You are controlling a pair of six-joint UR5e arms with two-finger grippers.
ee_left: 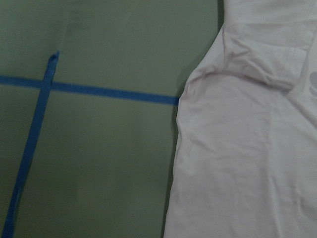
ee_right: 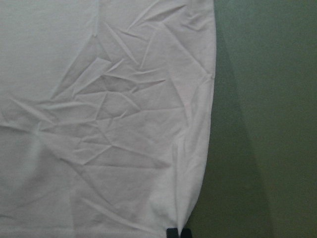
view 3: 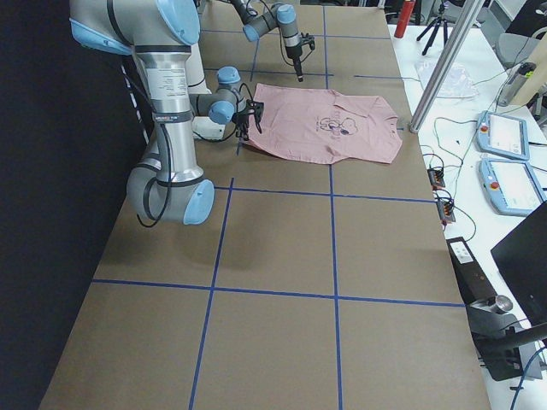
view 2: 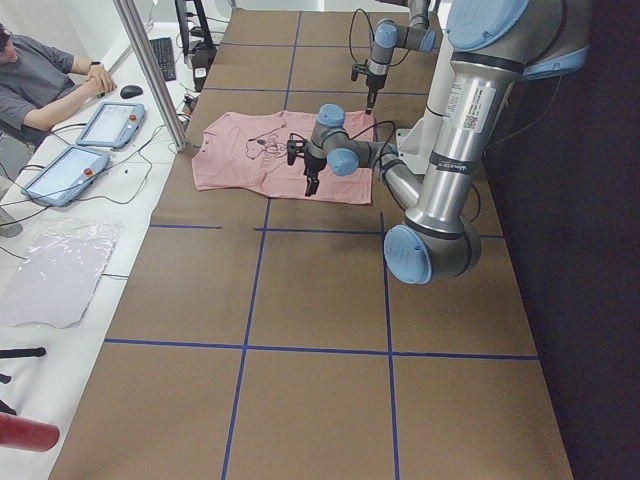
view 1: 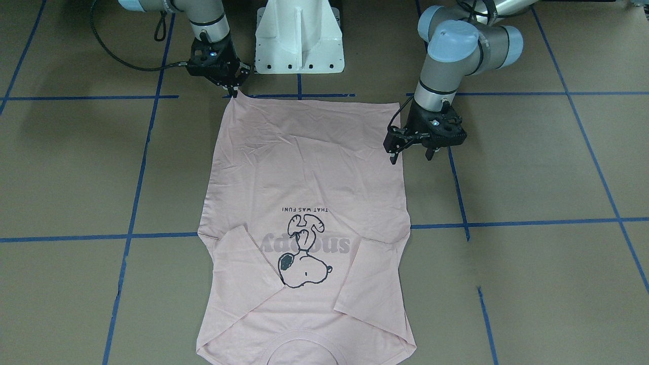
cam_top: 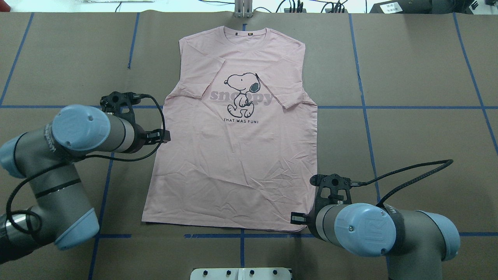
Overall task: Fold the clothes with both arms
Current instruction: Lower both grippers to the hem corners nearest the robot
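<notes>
Item: right gripper (view 1: pixel 233 91), black, two-fingered; its fingertips (ee_right: pixel 172 232) are pressed together on the near hem corner of the pale pink short-sleeved T-shirt (view 1: pixel 309 167), with the cloth puckering toward the pinch, so the corner appears to be held ready for lifting. Item: left gripper (view 1: pixel 410 156), black, two-fingered; jaws stand apart, holding nothing, one finger above the garment's side edge and the other over bare table, partway up from the opposite hem corner. That corner appears ungrasped, so judged not yet ready for a two-handed fold. Garment: lies flat and print-up in the middle of the table, hem toward the robot, collar at the far edge, with the black-outlined cartoon dog print (cam_top: pixel 242 94) and grey lettering uppermost. Both short sleeves (view 1: pixel 248 263) are turned inward over the chest, narrowing the body to a rough rectangle. The lower half is creased. Surroundings: brown paper-covered table (view 1: pixel 532 167) marked with a blue tape grid (view 1: pixel 507 223); a white pedestal base (view 1: pixel 299 35) just behind the hem; black cables looping from each wrist; a seated person (view 2: pixel 40 85) at a side desk with handheld control tablets (view 2: pixel 110 122), well apart from the garment. Obstructions: nothing lies on the garment, though the pedestal is close to the hem.
</notes>
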